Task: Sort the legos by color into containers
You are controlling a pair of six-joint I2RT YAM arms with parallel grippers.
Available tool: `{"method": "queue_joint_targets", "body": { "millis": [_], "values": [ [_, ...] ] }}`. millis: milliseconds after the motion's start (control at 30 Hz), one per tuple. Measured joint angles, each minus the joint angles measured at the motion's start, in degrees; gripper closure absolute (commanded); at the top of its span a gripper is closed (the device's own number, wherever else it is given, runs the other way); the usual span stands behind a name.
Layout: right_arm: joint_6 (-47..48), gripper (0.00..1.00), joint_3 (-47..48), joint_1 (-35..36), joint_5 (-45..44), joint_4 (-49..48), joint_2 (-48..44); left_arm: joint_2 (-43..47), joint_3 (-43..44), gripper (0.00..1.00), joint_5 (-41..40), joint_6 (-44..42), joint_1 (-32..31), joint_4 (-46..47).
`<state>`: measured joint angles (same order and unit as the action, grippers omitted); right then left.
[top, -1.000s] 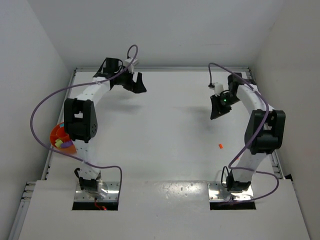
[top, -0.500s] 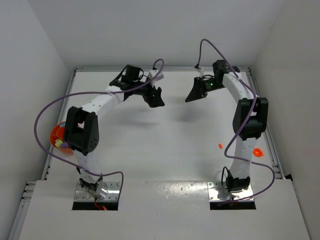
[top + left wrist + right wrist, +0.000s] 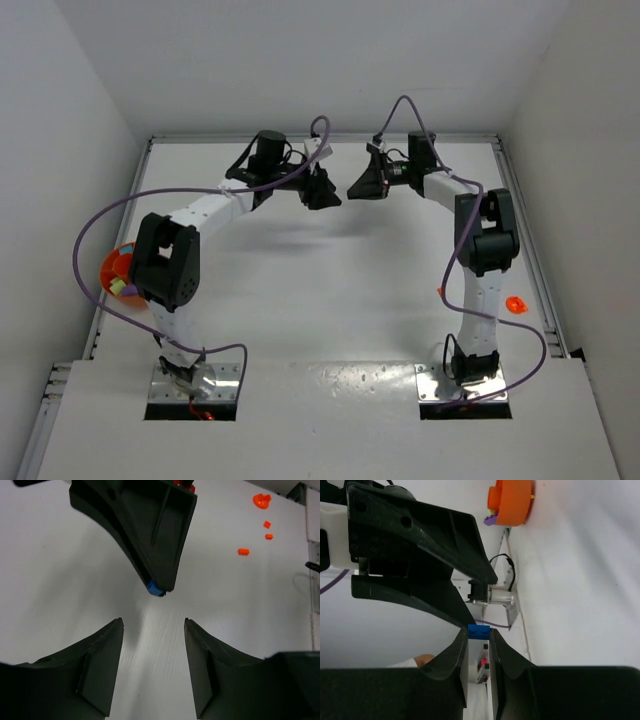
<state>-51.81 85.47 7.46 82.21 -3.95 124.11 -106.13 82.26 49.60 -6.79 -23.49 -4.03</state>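
The two arms meet over the far middle of the surface (image 3: 330,290), tips nearly nose to nose. The right tool (image 3: 478,636) is clenched on a blue lego (image 3: 479,630), which sits pinched at the very ends of its two fingers with only its top edge poking out. The left tool (image 3: 154,625) is released, its jaws apart with nothing between them; in its own wrist view the blue lego hangs just beyond the gap, centred on it and a little ahead of the fingertips, not touching either one. Both tools are held above the surface rather than on it. The orange bowl (image 3: 113,268) lies well away at the left edge, beside the left arm's elbow, with lime green and purple legos (image 3: 121,287) in it. Three small orange legos (image 3: 243,552) lie loose on the right side of the surface, near a larger orange piece (image 3: 261,500), all well apart from both tools
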Motion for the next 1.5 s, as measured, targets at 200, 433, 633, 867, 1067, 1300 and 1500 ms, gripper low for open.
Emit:
{"method": "queue_joint_targets", "body": {
  "millis": [200, 433, 633, 867, 1067, 1300, 1500],
  "values": [
    [-9.4, 0.95, -0.2, 1.8, 1.9, -10.2, 0.1, 0.0, 0.1, 0.41, 5.3, 1.0, 0.0, 1.8],
    [-12.8, 0.95, -0.2, 2.2, 2.3, -13.7, 0.1, 1.7, -0.3, 0.38, 8.0, -1.9, 0.0, 0.7],
    [-14.3, 0.95, -0.5, 3.1, 2.3, -14.6, 0.1, 4.5, -1.8, 0.45, 7.3, -3.8, 0.0, 1.1],
    [-15.3, 0.95, -0.5, 4.6, 2.4, -16.0, 0.1, 4.9, -2.2, 0.46, 5.5, -5.0, 0.2, 1.3],
    [-15.5, 0.95, -0.7, 5.1, 2.4, -16.6, 0.1, 4.9, -3.5, 0.50, 3.8, -5.2, 0.7, 1.6],
    [-16.0, 0.95, -0.9, 5.5, 2.3, -16.6, 0.1, 5.0, -3.8, 0.65, 3.2, -6.0, 1.2, 1.8],
    [-16.4, 0.95, -0.9, 5.5, 2.2, -16.7, 0.1, 5.0, -4.0, 0.69, 3.1, -6.1, 1.3, 1.6]
  ]
}}
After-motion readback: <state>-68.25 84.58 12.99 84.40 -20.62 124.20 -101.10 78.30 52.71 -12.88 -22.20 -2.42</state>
